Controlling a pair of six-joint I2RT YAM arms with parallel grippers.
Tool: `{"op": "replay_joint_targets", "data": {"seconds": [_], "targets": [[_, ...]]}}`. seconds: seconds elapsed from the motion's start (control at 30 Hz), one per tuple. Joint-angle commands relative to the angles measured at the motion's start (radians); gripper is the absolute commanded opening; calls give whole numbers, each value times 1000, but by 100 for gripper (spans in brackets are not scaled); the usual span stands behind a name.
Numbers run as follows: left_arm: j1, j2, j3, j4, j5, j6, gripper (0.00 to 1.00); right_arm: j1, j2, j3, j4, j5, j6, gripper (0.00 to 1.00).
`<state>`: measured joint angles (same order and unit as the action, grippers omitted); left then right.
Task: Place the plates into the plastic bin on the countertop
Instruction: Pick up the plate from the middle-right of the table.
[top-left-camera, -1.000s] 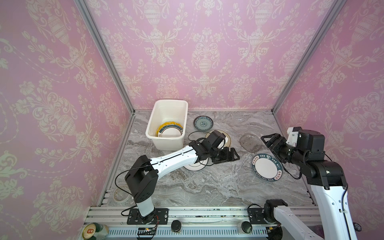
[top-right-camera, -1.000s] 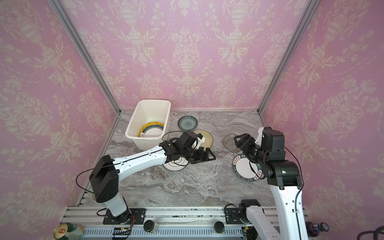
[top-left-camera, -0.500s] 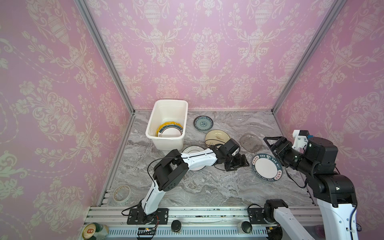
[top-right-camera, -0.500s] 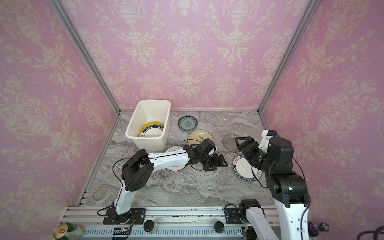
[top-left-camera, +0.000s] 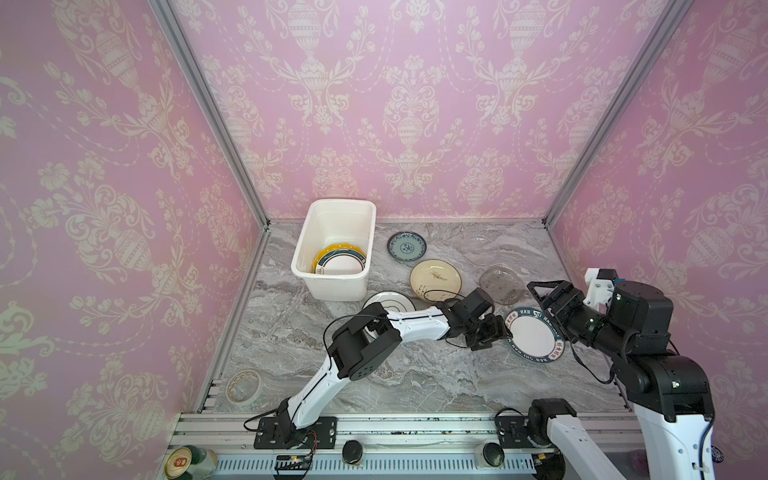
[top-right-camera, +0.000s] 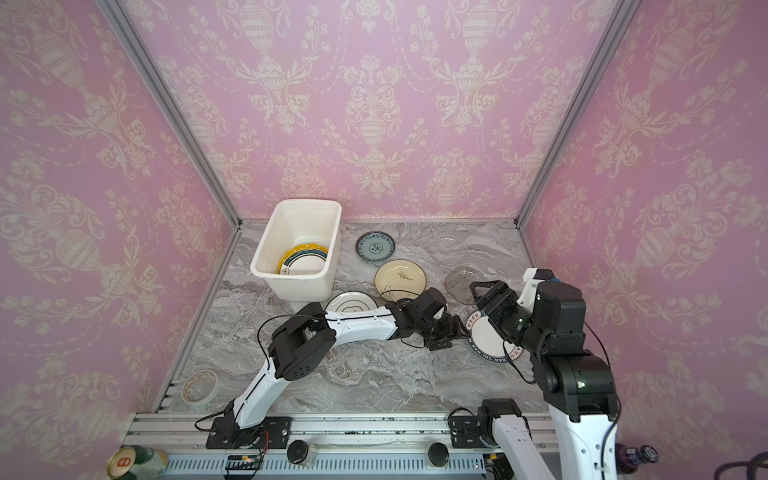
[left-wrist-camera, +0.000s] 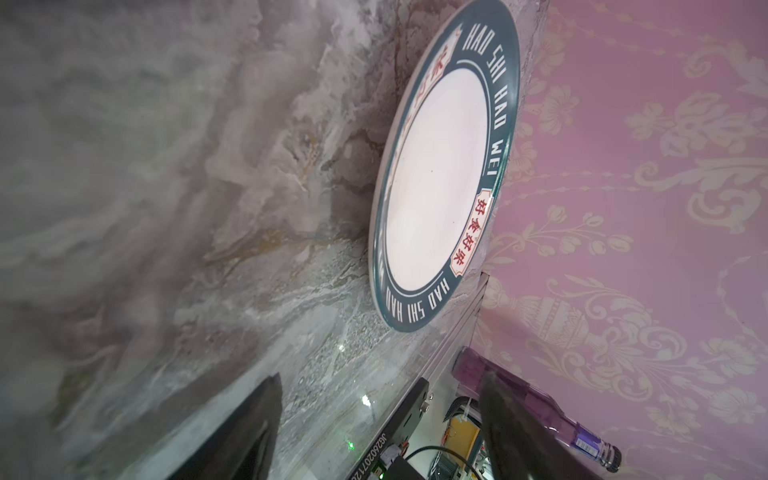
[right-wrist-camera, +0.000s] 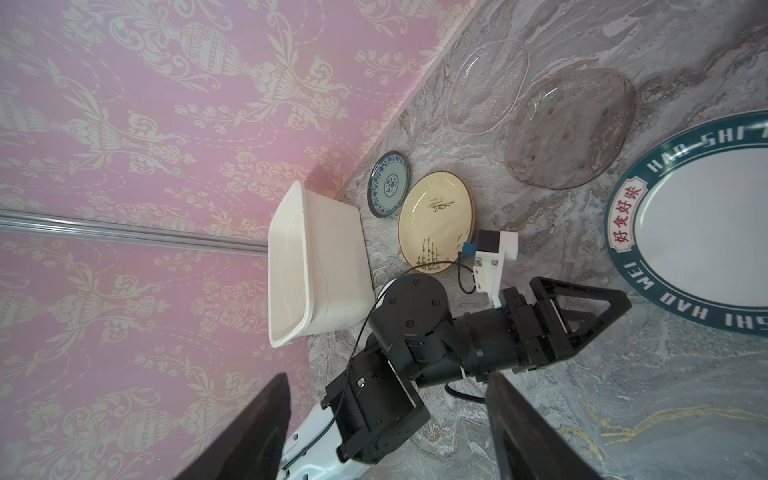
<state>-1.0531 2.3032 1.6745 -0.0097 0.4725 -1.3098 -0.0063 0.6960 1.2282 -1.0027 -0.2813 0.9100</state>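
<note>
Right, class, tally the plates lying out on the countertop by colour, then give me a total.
Clear glass plate: 1
Smoky glass plate: 1
Teal patterned plate: 1
Cream plate: 1
White plate with lettered dark rim: 1
White plate with thin ring: 1
Total: 6

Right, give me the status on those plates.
Done: a yellow plate and a dark-rimmed plate lie in the plastic bin.
In hand: nothing is gripped. The left gripper, open, sits beside the edge of the lettered plate; the right gripper hovers open nearby.
Left: six on the countertop: that one, the teal plate, cream plate, smoky glass plate, clear glass plate, and a white plate under the left arm.
</note>
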Motion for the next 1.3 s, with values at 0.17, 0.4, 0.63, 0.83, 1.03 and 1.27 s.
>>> {"op": "replay_joint_targets", "data": {"seconds": [0.17, 0.4, 0.63, 0.83, 1.03, 1.27], "targets": [[-18, 69, 93, 7, -47, -32, 72, -5, 14, -6, -201, 140, -17, 75], [-23, 118, 166, -33, -43, 6, 65, -6, 6, -27, -160, 129, -7, 75], [-24, 171, 207, -16, -37, -6, 53, -5, 5, -30, -121, 104, -3, 75], [-24, 188, 223, -45, -39, 5, 42, -5, 12, -23, -108, 102, 0, 75], [-24, 213, 237, -64, -27, -10, 27, -6, 20, -24, -84, 93, 17, 75], [-24, 229, 247, -78, -20, -15, 11, -6, 28, -21, -76, 87, 22, 75]]}}
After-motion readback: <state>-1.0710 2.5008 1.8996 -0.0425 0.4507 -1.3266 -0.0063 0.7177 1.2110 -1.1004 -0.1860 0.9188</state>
